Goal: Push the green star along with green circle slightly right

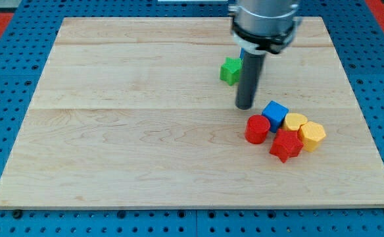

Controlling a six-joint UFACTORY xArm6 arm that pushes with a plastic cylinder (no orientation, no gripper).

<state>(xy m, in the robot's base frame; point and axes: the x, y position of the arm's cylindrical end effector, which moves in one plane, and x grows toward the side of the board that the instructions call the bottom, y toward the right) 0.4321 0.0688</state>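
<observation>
A green star (230, 70) lies on the wooden board (146, 131) at the upper middle, partly hidden on its right side by the rod. No green circle shows; the rod may hide it. My tip (244, 106) moves low over the board just below and to the right of the green star, and just above and to the left of the cluster of other blocks.
A cluster lies at the right of the board: a red cylinder (257, 129), a blue cube (275, 114), a yellow heart-like block (295, 122), a yellow hexagon (312, 135) and a red star (285, 145). The board sits on a blue pegboard.
</observation>
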